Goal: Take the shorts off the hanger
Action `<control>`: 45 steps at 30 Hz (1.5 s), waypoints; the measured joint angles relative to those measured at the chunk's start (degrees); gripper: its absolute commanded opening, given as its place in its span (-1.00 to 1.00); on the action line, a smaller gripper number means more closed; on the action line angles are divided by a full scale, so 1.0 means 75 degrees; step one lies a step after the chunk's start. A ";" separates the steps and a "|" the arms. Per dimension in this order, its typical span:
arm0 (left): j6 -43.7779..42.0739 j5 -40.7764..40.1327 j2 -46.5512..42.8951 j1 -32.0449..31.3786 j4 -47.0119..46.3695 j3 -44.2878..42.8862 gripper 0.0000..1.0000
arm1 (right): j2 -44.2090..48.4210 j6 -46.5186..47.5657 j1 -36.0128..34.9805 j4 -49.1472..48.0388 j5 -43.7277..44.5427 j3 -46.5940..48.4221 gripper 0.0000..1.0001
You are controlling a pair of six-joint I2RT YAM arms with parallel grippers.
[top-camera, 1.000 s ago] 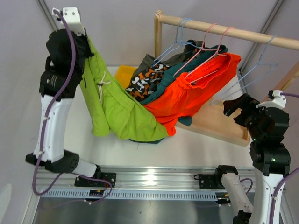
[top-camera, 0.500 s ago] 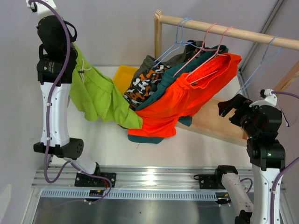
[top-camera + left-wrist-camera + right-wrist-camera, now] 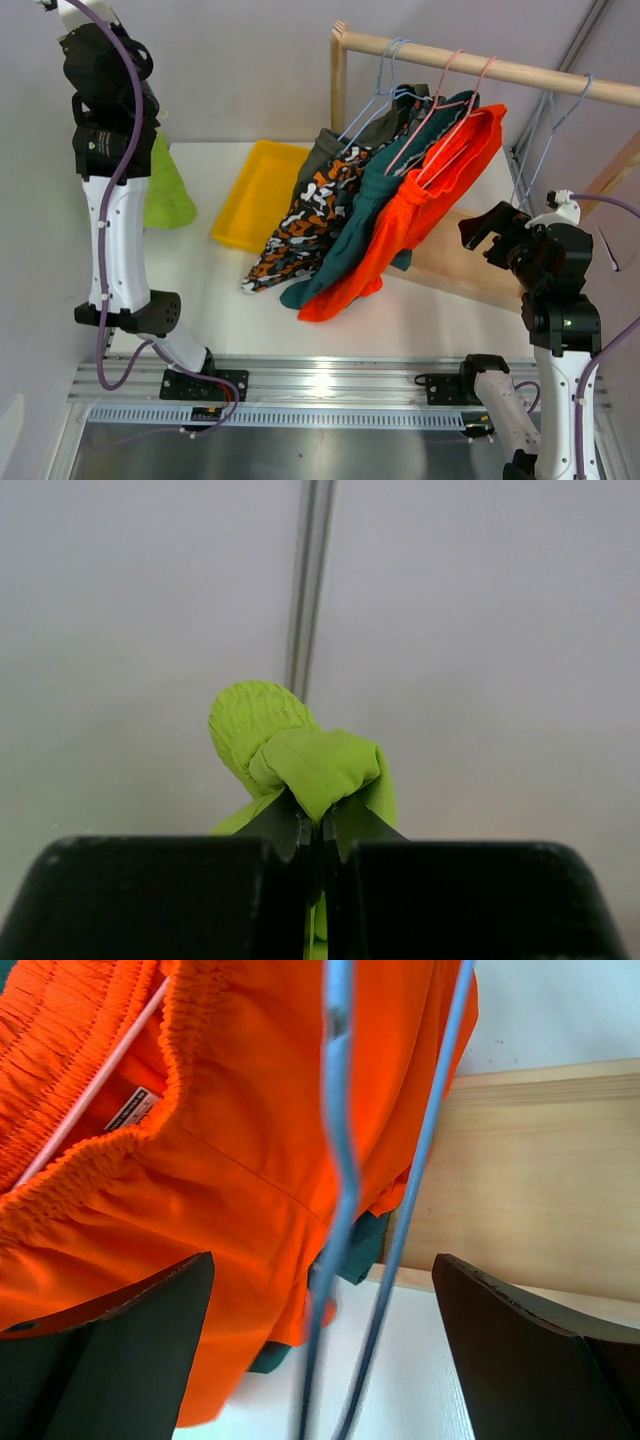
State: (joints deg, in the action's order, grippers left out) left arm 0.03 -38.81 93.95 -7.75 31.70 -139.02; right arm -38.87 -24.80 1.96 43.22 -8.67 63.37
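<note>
My left gripper [image 3: 108, 38] is raised high at the far left and shut on a bunched fold of the lime green shorts [image 3: 166, 192], which hang free behind its arm, clear of the rack. In the left wrist view the jaws [image 3: 320, 825] pinch the lime fabric [image 3: 310, 760]. The orange-red shorts [image 3: 420, 210], dark teal shorts [image 3: 365, 215], camouflage shorts [image 3: 305, 220] and olive-grey shorts [image 3: 330, 150] hang on hangers from the wooden rod [image 3: 520, 70]. My right gripper [image 3: 490, 228] is open and empty beside the orange-red shorts [image 3: 200, 1180], with an empty blue hanger [image 3: 335, 1160] between its fingers.
A yellow tray [image 3: 255, 190] lies on the white table to the left of the hanging shorts. The rack's wooden base [image 3: 460, 260] runs under the shorts towards my right arm. The empty blue hanger [image 3: 545, 140] hangs at the rod's right end. A grey wall stands close behind.
My left gripper rose and swung left, pulling the lime green shorts away from the rack. The other shorts swung back down to hang. My right gripper edged left towards the blue hanger.
</note>
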 measured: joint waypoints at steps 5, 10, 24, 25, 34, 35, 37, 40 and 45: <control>0.0000 0.0804 0.0466 -0.0478 -0.0169 -0.0277 -1.00 | 0.0207 0.0003 0.0000 -0.0070 0.0026 -0.0181 0.99; -0.0259 0.1463 0.0970 -0.1539 -0.0519 -0.0283 -1.00 | 0.0323 0.0003 0.0000 -0.0050 0.0035 -0.0356 0.99; -0.0192 0.1644 0.1233 -0.1792 -0.1801 0.1705 -1.00 | 0.0673 0.0143 0.0000 0.0318 0.0114 -0.0367 0.99; -0.0189 0.1585 0.1241 -0.1775 -0.1874 0.2020 -1.00 | 0.0694 0.0143 -0.0003 0.0341 0.0117 -0.0367 0.99; 0.0291 0.1405 0.1772 -0.1574 -0.1880 0.3450 0.98 | 0.0877 0.0117 -0.0003 0.0361 0.0023 -0.0367 0.99; 0.0399 0.1413 0.1810 -0.1562 -0.1801 0.3445 0.98 | 0.0898 0.0114 -0.0003 0.0329 -0.0035 -0.0367 0.99; 0.0565 0.1411 0.1824 -0.1556 -0.1568 0.3421 0.98 | 0.0903 0.0114 -0.0003 0.0286 -0.0207 -0.0300 0.99; 0.0799 0.1568 0.1658 -0.1556 -0.1230 0.3439 0.98 | 0.0822 0.0111 -0.0003 0.0189 -0.0562 -0.0026 0.99; 0.1014 0.2340 0.0449 -0.1565 -0.0764 0.4057 0.98 | 0.0644 -0.0032 -0.0006 -0.0370 -0.1186 0.0603 0.99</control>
State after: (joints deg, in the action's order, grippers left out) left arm 7.64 -21.26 97.32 -19.49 25.98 -108.60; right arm -34.04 -25.04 1.91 40.45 -17.56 67.90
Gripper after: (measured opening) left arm 0.993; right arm 0.993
